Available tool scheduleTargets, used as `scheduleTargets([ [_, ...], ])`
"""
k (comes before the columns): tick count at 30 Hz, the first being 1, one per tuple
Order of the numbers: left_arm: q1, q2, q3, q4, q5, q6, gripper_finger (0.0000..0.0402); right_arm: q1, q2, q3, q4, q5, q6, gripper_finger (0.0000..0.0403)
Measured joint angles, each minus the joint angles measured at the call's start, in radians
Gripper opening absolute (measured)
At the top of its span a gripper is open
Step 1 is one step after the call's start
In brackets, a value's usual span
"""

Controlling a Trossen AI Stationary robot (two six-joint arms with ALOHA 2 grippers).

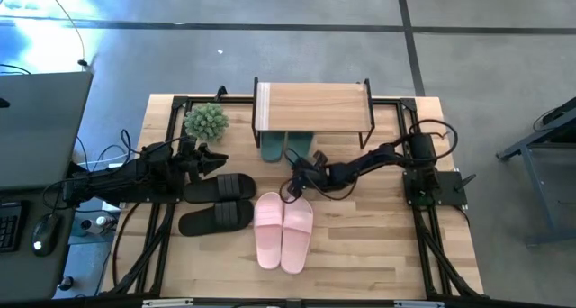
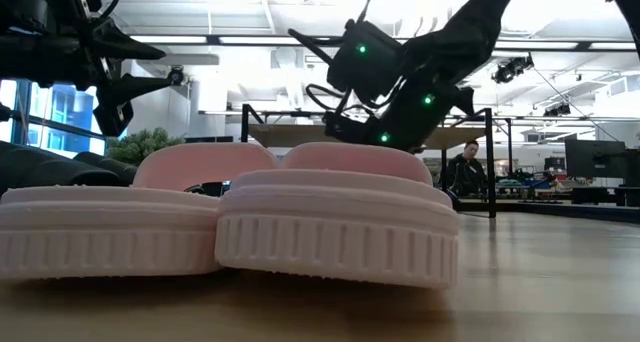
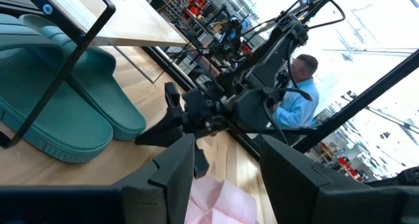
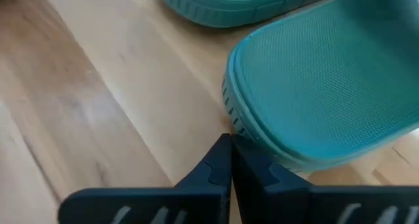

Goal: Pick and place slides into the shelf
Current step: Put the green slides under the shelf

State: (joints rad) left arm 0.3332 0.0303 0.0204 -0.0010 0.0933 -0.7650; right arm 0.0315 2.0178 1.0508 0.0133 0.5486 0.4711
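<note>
Tabletop (image 1: 378,245): two green (image 1: 286,146), pink (image 1: 283,229), black slides (image 1: 216,203).

A robotics lab: open hall, ceiling light strips (image 2: 250,40), stocked racks (image 3: 190,1) behind.

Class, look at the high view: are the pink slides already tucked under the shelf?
No. The pink slides lie on the open tabletop, apart from the shelf, where only the green slides sit underneath.
</note>
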Motion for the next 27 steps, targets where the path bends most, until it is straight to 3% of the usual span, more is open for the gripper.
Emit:
scheduleTargets([
  [8, 0.000, 0.000, 0.000, 0.000, 0.000, 0.002, 0.0159, -0.036, 0.001, -0.002, 0.052, -0.052, -0.072, 0.0000],
  [16, 0.000, 0.000, 0.000, 0.000, 0.000, 0.002, 0.0159, 0.019, -0.050, -0.003, 0.007, -0.075, -0.109, 0.0000],
  [19, 0.000, 0.000, 0.000, 0.000, 0.000, 0.002, 0.0159, 0.036, -0.091, -0.003, -0.069, -0.027, -0.083, 0.0000],
  [24, 0.000, 0.000, 0.000, 0.000, 0.000, 0.002, 0.0159, 0.021, -0.152, -0.002, -0.313, 0.167, 0.041, 0.0000],
  [27, 0.000, 0.000, 0.000, 0.000, 0.000, 0.002, 0.0159, -0.029, -0.152, -0.004, -0.339, 0.141, 0.069, 0.0000],
])
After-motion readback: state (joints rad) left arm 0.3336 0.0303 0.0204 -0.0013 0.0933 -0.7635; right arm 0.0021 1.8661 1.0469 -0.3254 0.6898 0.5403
